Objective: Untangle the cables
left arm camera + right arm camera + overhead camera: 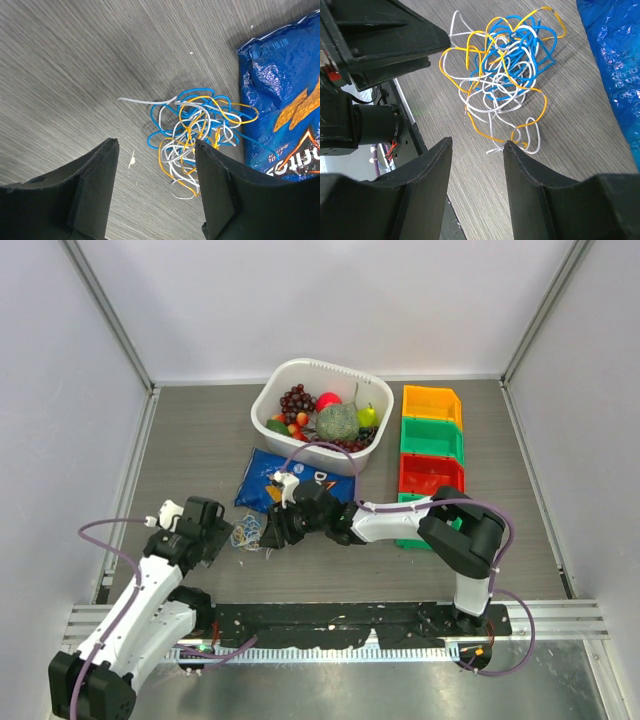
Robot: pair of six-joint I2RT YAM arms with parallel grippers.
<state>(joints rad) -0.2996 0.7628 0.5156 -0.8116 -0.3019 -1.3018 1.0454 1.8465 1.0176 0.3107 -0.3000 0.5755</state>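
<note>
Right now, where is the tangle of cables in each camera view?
Top external: cables lower left of centre, just below the blue chip bag.
Left wrist: cables at centre, bag to their right.
Right wrist: cables at upper centre, bag along the right edge.
Shared landmark: the blue chip bag.

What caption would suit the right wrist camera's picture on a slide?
Open right claw at a tangle of yellow, white and blue cables beside a blue chip bag.
</note>
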